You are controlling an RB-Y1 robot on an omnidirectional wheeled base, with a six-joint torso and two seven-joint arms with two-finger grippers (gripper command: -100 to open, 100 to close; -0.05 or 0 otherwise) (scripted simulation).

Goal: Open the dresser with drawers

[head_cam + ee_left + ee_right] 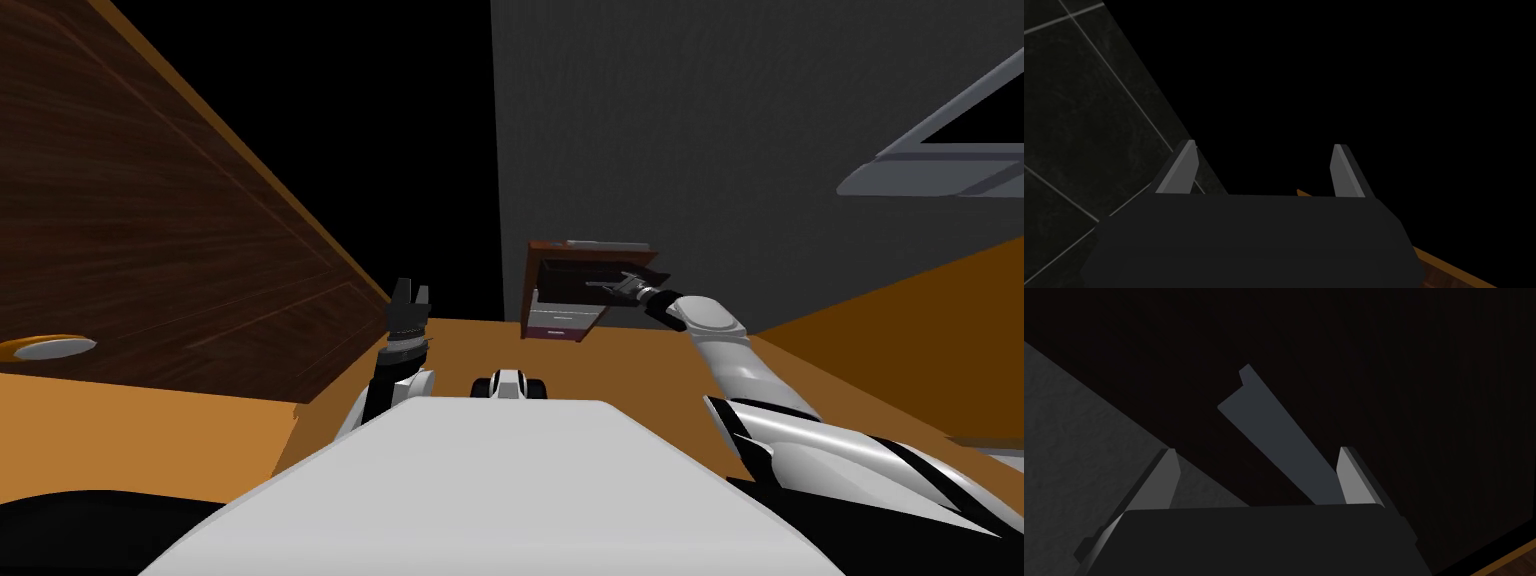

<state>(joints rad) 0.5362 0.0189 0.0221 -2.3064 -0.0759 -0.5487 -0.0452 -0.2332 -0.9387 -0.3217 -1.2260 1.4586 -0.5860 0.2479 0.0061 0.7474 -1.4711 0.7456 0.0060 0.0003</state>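
A small dresser [583, 293] with a reddish-brown casing is standing on the orange-brown floor [900, 330], backing onto the dark grey wall [700, 130] just beside a black area. Its top drawer [592, 277] is sitting pulled out and showing a dark interior. The pale grey drawer fronts [565, 318] below it are appearing closed. In the right wrist view, a flat grey bar [1276, 435], seemingly the drawer's handle, is slanting across a very dark surface.
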